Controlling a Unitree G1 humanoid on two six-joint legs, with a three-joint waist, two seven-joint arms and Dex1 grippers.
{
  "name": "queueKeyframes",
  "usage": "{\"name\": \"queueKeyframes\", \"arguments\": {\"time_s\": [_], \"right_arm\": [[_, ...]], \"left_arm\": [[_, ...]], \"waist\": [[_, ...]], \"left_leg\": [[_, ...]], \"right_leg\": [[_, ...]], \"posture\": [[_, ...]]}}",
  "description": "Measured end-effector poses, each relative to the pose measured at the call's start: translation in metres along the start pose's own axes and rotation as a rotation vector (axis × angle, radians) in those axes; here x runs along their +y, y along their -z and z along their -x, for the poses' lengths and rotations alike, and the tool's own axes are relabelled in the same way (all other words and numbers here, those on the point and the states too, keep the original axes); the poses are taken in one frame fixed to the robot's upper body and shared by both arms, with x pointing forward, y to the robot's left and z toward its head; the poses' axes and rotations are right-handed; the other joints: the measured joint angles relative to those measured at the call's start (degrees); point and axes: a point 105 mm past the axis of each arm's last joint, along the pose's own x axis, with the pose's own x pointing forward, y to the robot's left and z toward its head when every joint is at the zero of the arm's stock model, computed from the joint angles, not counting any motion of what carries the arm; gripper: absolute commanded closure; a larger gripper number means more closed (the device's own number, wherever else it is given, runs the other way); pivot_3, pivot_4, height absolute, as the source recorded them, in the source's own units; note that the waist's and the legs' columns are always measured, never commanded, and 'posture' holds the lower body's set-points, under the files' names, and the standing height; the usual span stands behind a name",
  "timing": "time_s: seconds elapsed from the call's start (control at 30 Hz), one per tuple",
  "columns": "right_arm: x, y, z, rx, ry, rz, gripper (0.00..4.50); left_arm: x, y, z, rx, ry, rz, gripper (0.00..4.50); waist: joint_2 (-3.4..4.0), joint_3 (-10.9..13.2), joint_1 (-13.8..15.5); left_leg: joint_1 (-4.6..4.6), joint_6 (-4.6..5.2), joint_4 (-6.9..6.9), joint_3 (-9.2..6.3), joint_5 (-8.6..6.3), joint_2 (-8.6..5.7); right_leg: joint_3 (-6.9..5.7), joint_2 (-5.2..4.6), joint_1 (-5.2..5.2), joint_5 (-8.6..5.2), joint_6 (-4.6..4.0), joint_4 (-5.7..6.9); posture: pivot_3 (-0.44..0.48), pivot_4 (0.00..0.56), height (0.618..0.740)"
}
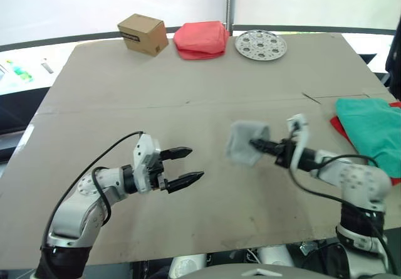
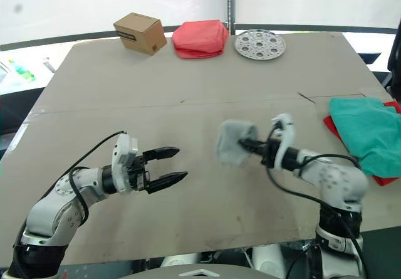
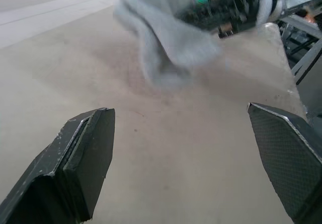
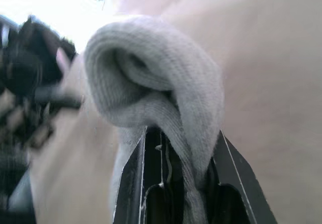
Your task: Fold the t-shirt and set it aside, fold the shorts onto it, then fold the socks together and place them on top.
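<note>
Now the right hand (image 1: 255, 145) grips the socks (image 1: 244, 142); left hand (image 1: 192, 164) gapes.

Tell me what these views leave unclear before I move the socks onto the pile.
- socks in the right gripper: one or both, undecidable; bundled, blurred in the head views.
- t-shirt: just a red edge shows; the shorts cover it.
- shorts: the head views' edge cuts them off, fold unclear.
- left gripper: open, empty.

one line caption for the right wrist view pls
Right pincer shut on the grey socks, bunched above the table.
</note>
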Motion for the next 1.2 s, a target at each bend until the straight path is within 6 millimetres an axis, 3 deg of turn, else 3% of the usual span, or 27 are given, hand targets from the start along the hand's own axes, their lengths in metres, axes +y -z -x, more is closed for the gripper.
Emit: {"name": "queueKeyframes", "arguments": {"time_s": [0.03,0.07,0.1,0.27,0.37,0.5,0.7,0.83,0.93,1.03,1.1,1.2], "right_arm": [[-0.001,-0.003,0.002,-0.018,0.011,-0.003,4.47],[-0.010,-0.022,0.019,-0.129,0.091,-0.012,4.47],[-0.025,-0.054,0.055,-0.326,0.257,-0.017,4.47],[-0.055,-0.106,0.126,-0.666,0.620,-0.102,4.47],[-0.063,-0.115,0.139,-0.708,0.728,-0.148,4.47],[-0.102,-0.123,0.156,-0.714,0.943,-0.348,4.47],[-0.139,-0.103,0.159,-0.585,1.118,-0.547,1.91],[-0.134,-0.095,0.166,-0.526,1.187,-0.524,0.02],[-0.120,-0.092,0.182,-0.523,1.228,-0.443,0.02],[-0.104,-0.073,0.192,-0.511,1.209,-0.299,0.02],[-0.079,-0.058,0.208,-0.374,1.192,0.014,0.02],[-0.047,-0.046,0.201,-0.247,1.067,0.250,0.02]], "left_arm": [[-0.001,-0.001,-0.001,-0.003,0.004,0.000,0.00],[-0.003,-0.006,-0.007,-0.026,0.029,-0.002,0.00],[-0.007,-0.016,-0.017,-0.055,0.068,-0.012,0.00],[-0.015,-0.048,-0.045,-0.151,0.164,-0.047,0.00],[-0.017,-0.059,-0.053,-0.174,0.193,-0.060,0.00],[-0.021,-0.071,-0.063,-0.194,0.226,-0.073,0.00],[-0.022,-0.074,-0.065,-0.195,0.236,-0.083,0.00],[-0.022,-0.071,-0.064,-0.189,0.232,-0.071,0.00],[-0.021,-0.066,-0.063,-0.178,0.224,-0.052,0.00],[-0.018,-0.062,-0.060,-0.156,0.201,-0.042,0.00],[-0.017,-0.059,-0.059,-0.147,0.180,-0.034,0.00],[-0.013,-0.056,-0.056,-0.140,0.152,-0.018,0.00]], "waist": [[0.01,0.01,0.07],[0.05,0.02,0.30],[0.11,-0.02,0.04],[0.23,-0.02,-0.53],[0.19,-0.07,-0.95],[0.17,-0.06,-1.15],[0.18,-0.07,-1.11],[0.25,-0.10,-1.08],[0.26,-0.11,-0.76],[0.21,-0.16,-0.57],[0.51,-0.25,0.09],[0.38,-0.33,-0.59]], "left_leg": [[-0.01,0.00,0.00,0.00,0.00,-0.01],[-0.03,-0.01,0.00,0.00,0.01,-0.02],[0.01,-0.09,-0.02,0.02,0.23,-0.04],[0.07,0.03,-0.01,0.17,0.32,-0.05],[0.27,0.03,-0.03,0.46,0.32,0.00],[0.37,0.06,0.00,0.67,0.33,-0.02],[0.41,0.04,-0.03,0.71,0.34,0.02],[0.41,0.04,-0.04,0.73,0.34,0.05],[0.40,0.04,-0.03,0.70,0.34,0.05],[0.34,0.04,-0.04,0.64,0.33,0.11],[0.21,0.15,-0.03,0.57,0.26,0.04],[0.26,0.31,-0.02,0.60,0.16,0.07]], "right_leg": [[0.00,0.00,0.00,0.00,0.00,-0.01],[0.00,0.00,0.01,0.01,0.01,-0.03],[0.01,0.08,0.06,0.00,0.01,-0.04],[0.18,0.43,0.07,0.00,0.02,0.13],[0.49,0.56,0.08,-0.01,0.03,0.24],[0.71,0.64,0.07,-0.03,0.06,0.32],[0.81,0.72,0.07,-0.02,0.04,0.35],[0.84,0.73,0.06,-0.03,0.05,0.35],[0.82,0.72,0.06,-0.13,0.22,0.34],[0.78,0.71,0.05,-0.16,0.26,0.27],[0.67,0.63,0.05,-0.19,0.32,0.14],[0.78,0.58,0.07,-0.22,0.39,0.08]], "posture": [[0.000,0.150,0.736],[0.000,0.150,0.736],[0.000,0.150,0.736],[0.000,0.150,0.736],[0.000,0.150,0.736],[0.000,0.150,0.736],[0.000,0.150,0.736],[0.000,0.150,0.736],[0.000,0.150,0.736],[0.000,0.150,0.736],[0.000,0.150,0.736],[0.000,0.150,0.736]]}}
